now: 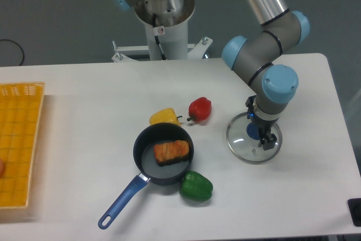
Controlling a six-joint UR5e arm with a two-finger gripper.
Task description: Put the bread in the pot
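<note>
The orange-brown toasted bread slab (pixel 171 152) lies inside the small round dark grey pot (pixel 163 154) with its long blue handle. Right of the pot, the two-finger gripper (pixel 265 140) hangs over the round clear glass lid (pixel 253 138); whether its jaws are apart, I cannot tell. A green pepper (pixel 196 186) touches the pot's lower right rim.

A lab: pedestal-mounted arm (pixel 265 38), bare white table (pixel 84 139).

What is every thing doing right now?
bread: lying flat inside the pot
pot: upright, uncovered
glass lid: flat on the table, off the pot
gripper: over the lid, grip unclear
green pepper: touching the pot
yellow pepper: on the table
red pepper: on the table
</note>
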